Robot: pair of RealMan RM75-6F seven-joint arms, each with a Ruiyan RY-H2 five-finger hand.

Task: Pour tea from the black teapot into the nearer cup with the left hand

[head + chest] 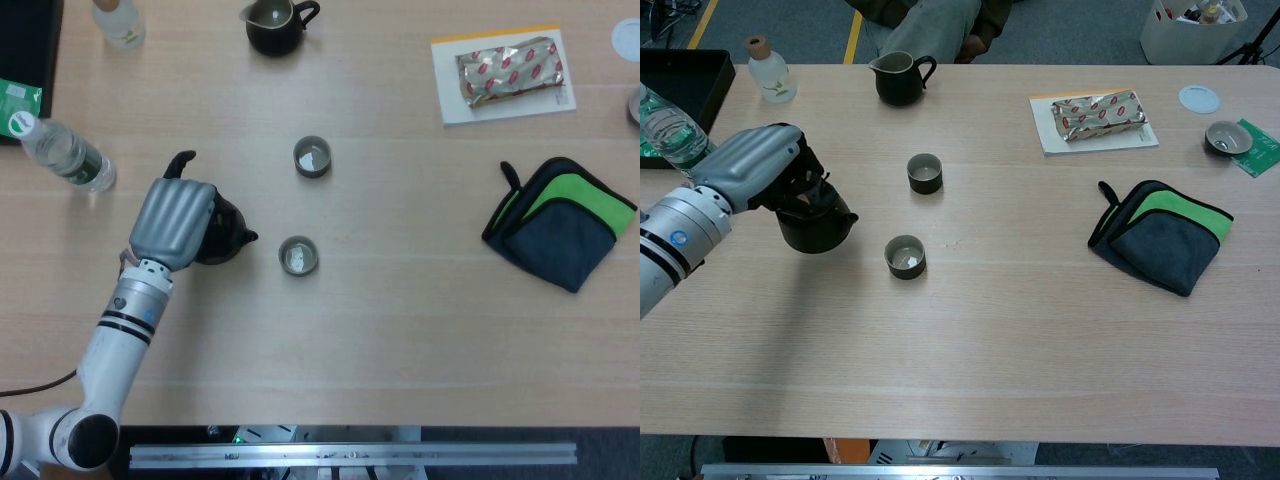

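My left hand (175, 222) (758, 165) grips the black teapot (226, 236) (815, 228) from the side, holding it over the table with its spout pointing right. The nearer cup (298, 256) (905, 256) stands just right of the spout, a short gap away. The farther cup (312, 157) (925, 173) sits beyond it. Most of the teapot's top is hidden under my hand in the head view. The right hand shows in neither view.
A dark pitcher (276, 24) (898, 79) stands at the far edge. A plastic bottle (62, 150) lies to the left of my hand, a small corked bottle (769, 72) far left. A green-and-dark cloth (560, 220) and a foil packet on paper (508, 68) occupy the right.
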